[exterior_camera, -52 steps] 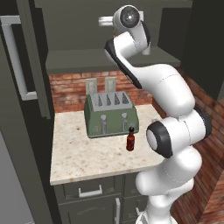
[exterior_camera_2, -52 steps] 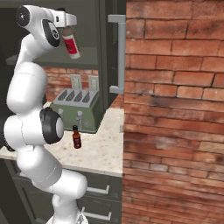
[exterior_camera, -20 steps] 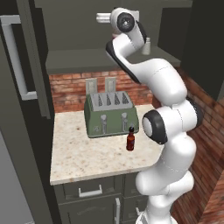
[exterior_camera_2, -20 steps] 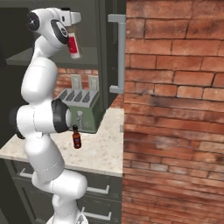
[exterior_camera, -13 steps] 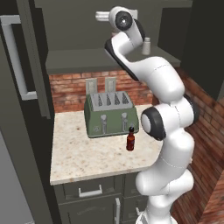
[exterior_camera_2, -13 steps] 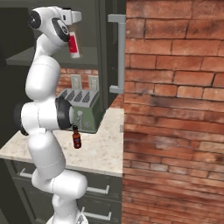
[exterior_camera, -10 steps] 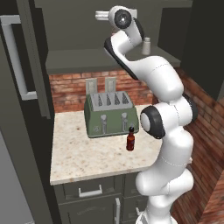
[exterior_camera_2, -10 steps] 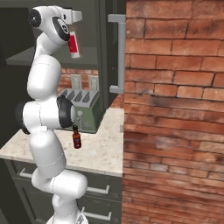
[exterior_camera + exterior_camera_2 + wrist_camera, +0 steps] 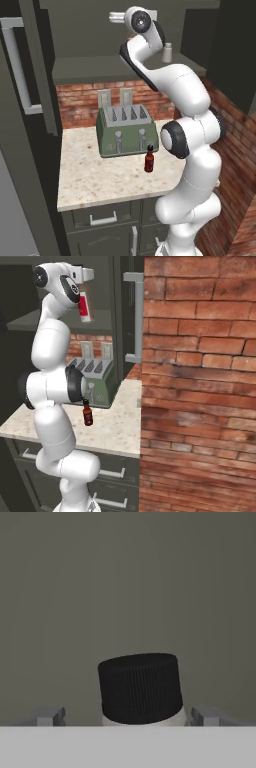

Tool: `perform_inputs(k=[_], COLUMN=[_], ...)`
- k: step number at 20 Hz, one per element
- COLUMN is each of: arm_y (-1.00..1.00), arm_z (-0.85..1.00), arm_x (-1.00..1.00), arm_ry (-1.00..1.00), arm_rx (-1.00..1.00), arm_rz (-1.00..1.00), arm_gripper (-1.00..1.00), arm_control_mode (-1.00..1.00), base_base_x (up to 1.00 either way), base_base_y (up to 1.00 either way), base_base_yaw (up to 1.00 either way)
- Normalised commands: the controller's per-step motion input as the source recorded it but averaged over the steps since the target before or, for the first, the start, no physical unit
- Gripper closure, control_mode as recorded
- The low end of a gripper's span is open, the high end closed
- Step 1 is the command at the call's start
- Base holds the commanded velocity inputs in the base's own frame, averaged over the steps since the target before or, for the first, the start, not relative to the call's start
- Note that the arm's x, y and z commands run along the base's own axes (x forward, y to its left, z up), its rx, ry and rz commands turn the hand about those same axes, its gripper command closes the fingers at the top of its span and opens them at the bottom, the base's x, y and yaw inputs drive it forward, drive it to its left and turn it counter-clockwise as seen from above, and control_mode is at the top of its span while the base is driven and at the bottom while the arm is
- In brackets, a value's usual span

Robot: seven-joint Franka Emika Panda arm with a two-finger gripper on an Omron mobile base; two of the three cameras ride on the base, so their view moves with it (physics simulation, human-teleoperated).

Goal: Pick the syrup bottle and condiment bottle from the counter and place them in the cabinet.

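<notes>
Hand view puts the hand (image 9: 127, 716) with its two fingertips (image 9: 49, 716) spread wide to either side of a black ribbed cap, neither one touching it. That cap tops the condiment bottle (image 9: 84, 308), a red-and-white bottle seen from the right base view standing upright on the cabinet's (image 9: 120, 70) inner shelf, close to the shelf's front edge, right at the raised hand. It appears released, so this half of the task looks finished.

Down on the tabletop (image 9: 95, 175), the syrup bottle (image 9: 149, 159) stands upright just in front of the green toaster (image 9: 125, 131), toward the right front corner.

The syrup bottle is small, dark and narrow, probably rigid and light but easy to tip. I would pinch it across the body below the neck, where the sides are widest, and close gently so it cannot skate on the stone.
</notes>
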Motion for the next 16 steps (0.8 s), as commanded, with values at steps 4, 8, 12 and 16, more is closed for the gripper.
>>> perform_inputs(k=[4, 8, 12, 16], arm_y=[-0.18, -0.25, -0.25, -0.2], arm_z=[0.0, 0.0, 0.0, 0.0], arm_x=[-0.02, -0.18, -0.28, -0.31], arm_ry=[-0.03, -0.05, -0.07, -0.08], arm_rx=[0.0, 0.0, 0.0, 0.0], arm_rz=[0.0, 0.0, 0.0, 0.0], arm_gripper=[-1.0, -1.0, -1.0, -1.0], arm_control_mode=[-1.0, -1.0, -1.0, -1.0], base_base_x=[0.0, 0.0, 0.0, 0.0], base_base_y=[0.0, 0.0, 0.0, 0.0], base_base_yaw=[0.0, 0.0, 0.0, 0.0])
